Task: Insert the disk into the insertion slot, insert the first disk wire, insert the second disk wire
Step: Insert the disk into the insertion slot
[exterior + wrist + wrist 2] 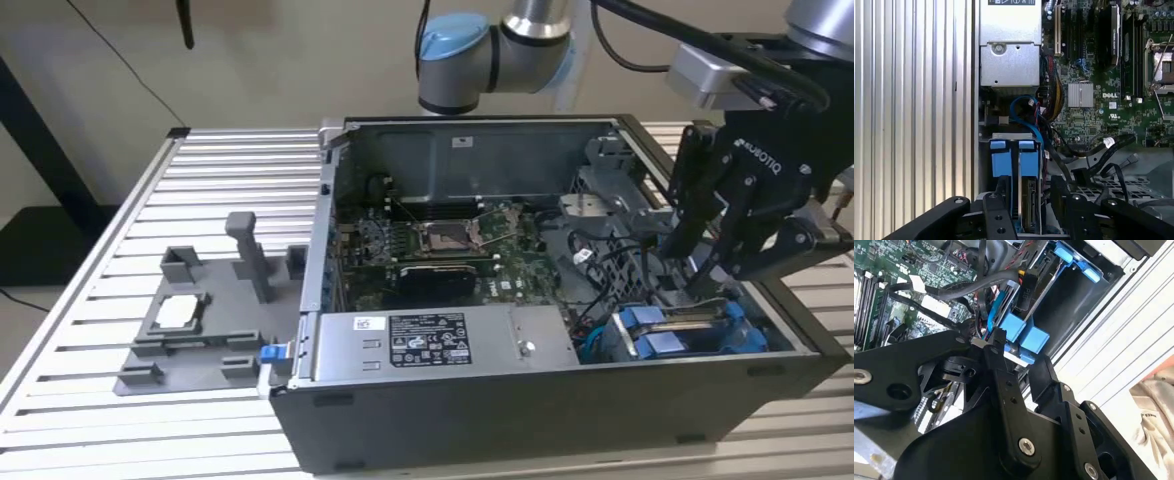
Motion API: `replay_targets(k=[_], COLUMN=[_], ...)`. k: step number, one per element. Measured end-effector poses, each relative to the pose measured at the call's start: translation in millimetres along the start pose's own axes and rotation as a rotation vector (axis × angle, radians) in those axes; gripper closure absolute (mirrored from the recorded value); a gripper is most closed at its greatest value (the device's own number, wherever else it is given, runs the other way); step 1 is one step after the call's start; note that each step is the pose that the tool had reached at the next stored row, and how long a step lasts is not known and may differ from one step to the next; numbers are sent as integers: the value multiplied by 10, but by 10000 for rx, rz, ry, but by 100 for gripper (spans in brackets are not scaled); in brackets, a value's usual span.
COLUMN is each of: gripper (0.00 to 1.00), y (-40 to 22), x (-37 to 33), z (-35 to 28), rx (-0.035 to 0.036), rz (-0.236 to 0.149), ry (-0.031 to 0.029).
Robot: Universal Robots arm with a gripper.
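Gripper (697, 285) at the right of the exterior view, above the open computer case (534, 420). Its jaws are spread and stand either side of the disk (1030, 165), with one finger (1060, 192) apart from it in the first wrist view. The disk sits on edge in the insertion slot (1004, 135), near the power supply box (427, 340). It is probably stiff, dense and shock-sensitive, with smooth metal faces. The blue plastic carrier looks the safer hold, away from the connector edge. Black cables (1094, 150) lie loose just beside it.
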State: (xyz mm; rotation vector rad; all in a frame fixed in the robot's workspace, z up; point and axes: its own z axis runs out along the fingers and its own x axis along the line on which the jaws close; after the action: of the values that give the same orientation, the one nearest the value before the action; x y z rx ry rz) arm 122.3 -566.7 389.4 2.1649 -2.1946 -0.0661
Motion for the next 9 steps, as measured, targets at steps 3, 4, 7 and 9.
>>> replay_targets(k=[3,4,7,9], gripper=[53,53,53,53], y=[2,6,13,17], x=[-1,-1,-1,-1], z=[-2,-2,0,1], rx=[179,292,755,1103], rz=[-4,-8,-19,-27], ry=[-71,-135,-305,-389])
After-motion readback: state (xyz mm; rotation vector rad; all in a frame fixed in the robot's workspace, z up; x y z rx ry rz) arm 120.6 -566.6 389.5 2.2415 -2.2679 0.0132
